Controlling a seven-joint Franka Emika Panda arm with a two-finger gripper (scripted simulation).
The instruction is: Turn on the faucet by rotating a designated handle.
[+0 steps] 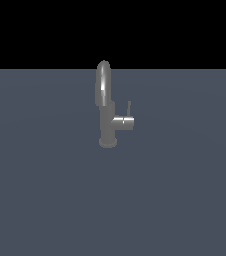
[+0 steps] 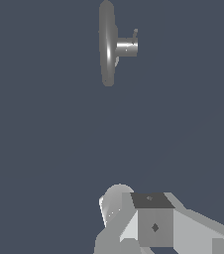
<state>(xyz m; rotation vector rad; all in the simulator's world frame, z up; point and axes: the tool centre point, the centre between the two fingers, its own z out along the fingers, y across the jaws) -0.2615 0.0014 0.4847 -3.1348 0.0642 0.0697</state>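
Note:
The grey metallic faucet (image 1: 106, 122) stands upright on its round base, with an arched spout on top. A short side cylinder (image 1: 124, 122) sticks out toward the exterior view's right. The handle (image 1: 129, 108), a thin short rod, points up from the end of that cylinder. The wrist view looks down on the faucet (image 2: 107, 44) and its handle (image 2: 135, 33) from well away. Parts of my gripper (image 2: 151, 225) show at that picture's edge, far from the faucet and touching nothing. Its jaws are not clear enough to read. The arm is out of the exterior view.
A flat grey-blue surface (image 1: 45, 200) spreads all around the faucet. A black background lies beyond its far edge.

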